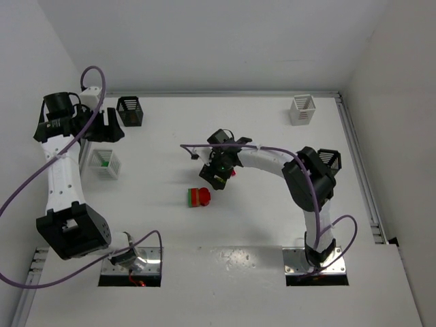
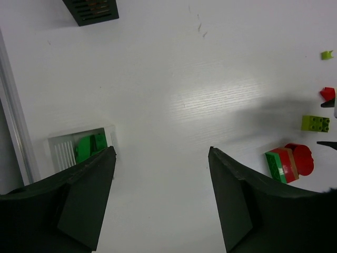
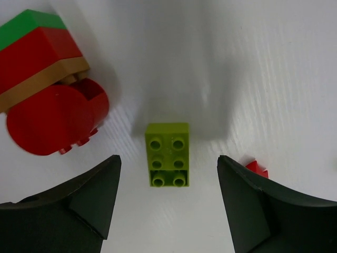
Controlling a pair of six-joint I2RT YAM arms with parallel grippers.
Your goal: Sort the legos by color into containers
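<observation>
The right end effector is seen open above the middle of the white counter, its two dark fingers spread with nothing gripped. A yellow-green rectangular plastic lego brick with six studs lies flat on the counter between those fingers, apart from both. Just beside it, toward the left edge, a short stack of green, red and tan lego layers joined to a round red piece is found. A small red lego piece rests on the other side of the brick, partly hidden by a finger. A tiny yellow-green lego piece lies a little farther off, by itself.

The left end effector is also open and empty, held over the left edge of the counter. Under its left finger, a white square slatted basket stands at the left edge, and green lego bricks are seen inside it. A black square slatted basket is placed near the far left corner, and a second white slatted basket near the far right corner. A second black slatted basket stands toward the right edge, partly covered by the right arm.
</observation>
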